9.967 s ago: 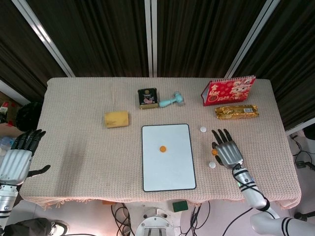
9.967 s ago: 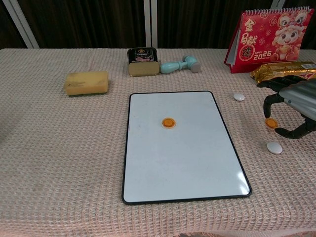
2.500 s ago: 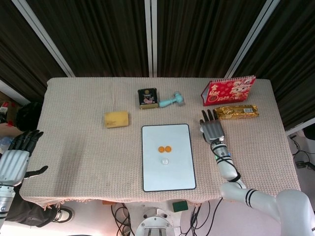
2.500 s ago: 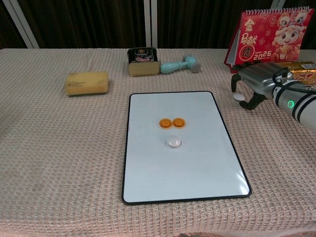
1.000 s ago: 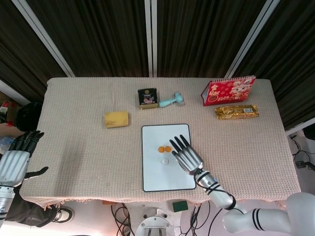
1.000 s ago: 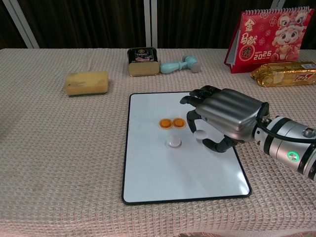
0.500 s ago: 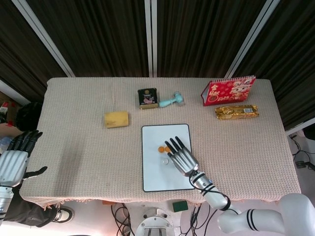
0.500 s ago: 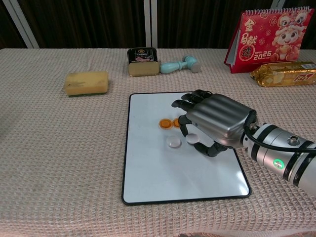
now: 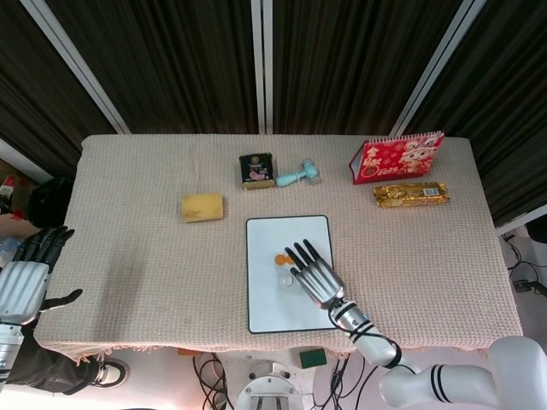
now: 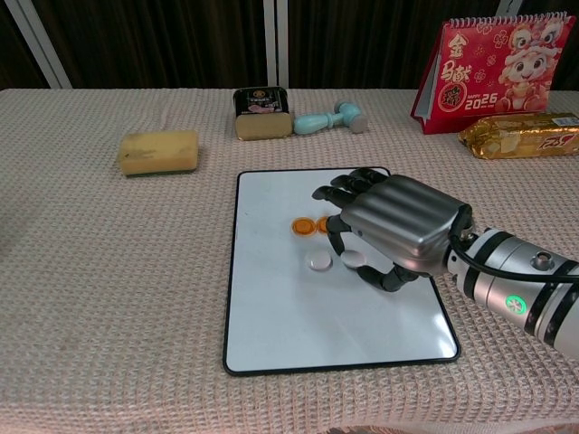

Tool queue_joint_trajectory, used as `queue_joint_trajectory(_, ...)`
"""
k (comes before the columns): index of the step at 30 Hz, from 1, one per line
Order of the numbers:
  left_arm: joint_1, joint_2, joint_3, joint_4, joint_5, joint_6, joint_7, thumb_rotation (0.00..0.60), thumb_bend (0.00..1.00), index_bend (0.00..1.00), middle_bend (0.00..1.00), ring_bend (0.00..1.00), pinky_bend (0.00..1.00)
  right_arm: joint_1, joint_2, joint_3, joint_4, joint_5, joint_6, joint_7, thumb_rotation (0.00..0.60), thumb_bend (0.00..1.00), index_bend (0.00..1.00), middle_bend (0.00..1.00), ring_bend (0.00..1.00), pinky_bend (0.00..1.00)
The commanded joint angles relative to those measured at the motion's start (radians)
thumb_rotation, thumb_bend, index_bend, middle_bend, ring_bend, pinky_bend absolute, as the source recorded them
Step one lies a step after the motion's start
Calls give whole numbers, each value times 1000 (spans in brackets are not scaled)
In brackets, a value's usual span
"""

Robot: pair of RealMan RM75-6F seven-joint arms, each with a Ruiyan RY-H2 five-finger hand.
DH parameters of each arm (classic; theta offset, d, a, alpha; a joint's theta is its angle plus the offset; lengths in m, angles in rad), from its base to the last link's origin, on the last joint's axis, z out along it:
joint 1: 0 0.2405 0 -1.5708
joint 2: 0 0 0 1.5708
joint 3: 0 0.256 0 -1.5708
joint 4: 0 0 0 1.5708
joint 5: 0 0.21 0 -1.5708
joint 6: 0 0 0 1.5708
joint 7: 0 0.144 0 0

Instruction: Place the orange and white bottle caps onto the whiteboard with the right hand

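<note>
Two orange caps [image 10: 303, 225] and a white cap [image 10: 317, 262] already sit on the whiteboard [image 10: 271, 316]; right hand [image 10: 391, 229] just lowered, still pinching the last white cap [image 10: 354, 261].

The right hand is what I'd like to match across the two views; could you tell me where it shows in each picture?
Head view: the right hand lies over the lower right part of the whiteboard, below centre of the picture, fingers pointing up-left.
Chest view: the right hand is right of centre, over the whiteboard's right half, a white cap under its fingers.
Shared landmark: the red calendar, far right at the table's back.
</note>
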Motion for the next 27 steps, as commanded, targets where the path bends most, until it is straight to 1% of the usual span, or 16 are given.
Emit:
queue_joint_trajectory(1,0,0,0,0,0,1,-1,575,86,89,68,0,115,0,0,1,-1,1,0,-1,600,375,390,16,0,0)
queue_joint_trajectory(7,0,0,-1,1,-1,0,-3,577,86,89,68,0,115,-4,1,4,-4,0,7,-6,600,371,350,11,0,0)
queue_joint_trajectory(27,0,0,0,-1,1,1,1,576,86,89,68,0,115,-19,17,7,-24,-23,29,9,600,367,317,8,0,0)
